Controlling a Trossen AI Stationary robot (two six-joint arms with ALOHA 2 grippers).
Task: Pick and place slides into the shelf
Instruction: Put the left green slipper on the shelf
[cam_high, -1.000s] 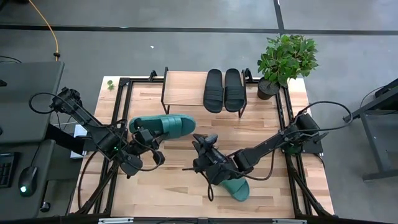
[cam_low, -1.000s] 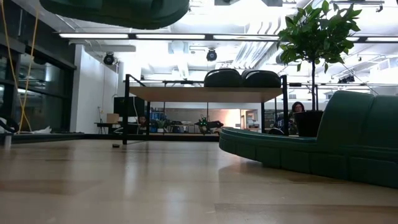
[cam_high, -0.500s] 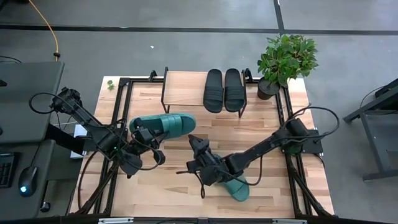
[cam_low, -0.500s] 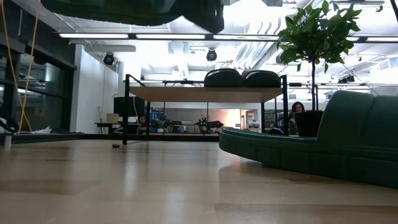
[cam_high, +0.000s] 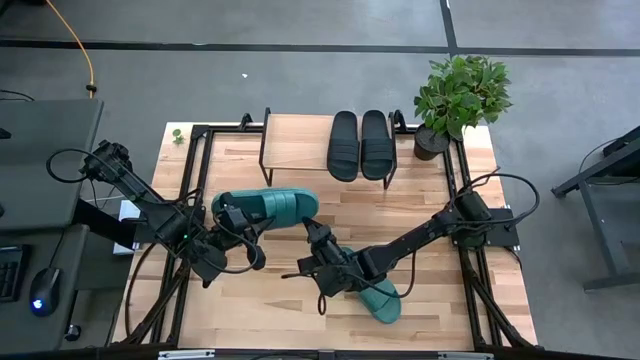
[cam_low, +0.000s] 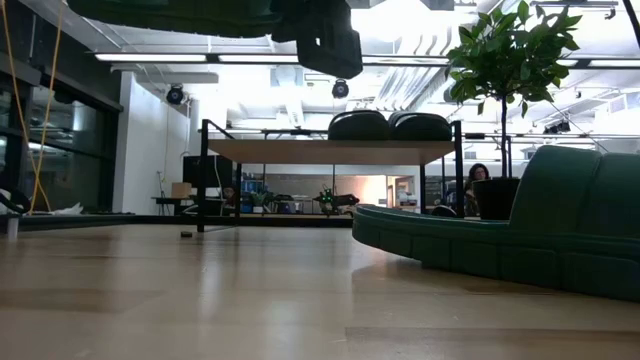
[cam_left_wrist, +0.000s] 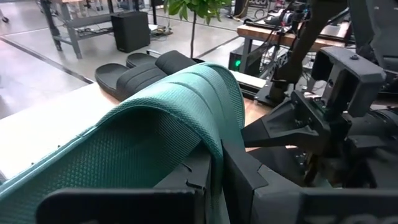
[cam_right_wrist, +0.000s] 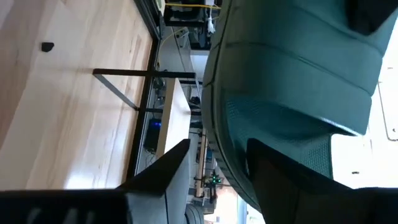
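My left gripper (cam_high: 238, 218) is shut on a teal slide (cam_high: 268, 207) and holds it above the table's middle left. The same slide shows at the top of the low view (cam_low: 180, 12). My right gripper (cam_high: 312, 240) is open beside that slide's right end, and the slide fills the upper right of its wrist view (cam_right_wrist: 292, 81). I cannot tell whether it touches. A second teal slide (cam_high: 378, 298) lies sole down on the table, partly under the right arm. Two black slides (cam_high: 360, 145) lie side by side on the shelf's top board (cam_high: 295, 140). My left gripper pinches the teal slide's wide strap (cam_left_wrist: 214, 134) between its two fingers (cam_left_wrist: 239, 174), at the strap's edge. The slide is lifted clear of the table and lies roughly level, its length running toward the table's right.
A potted plant (cam_high: 458, 98) stands at the far right corner beside the shelf. Black frame rails (cam_high: 196, 170) run along the table's edges. Bare tabletop lies under the shelf and at the near left (cam_high: 260, 305).
My right gripper has moved toward the table's left, closer to the raised teal slide, and has come into the top of the low view. My left gripper has carried the raised slide slightly toward the table's right.
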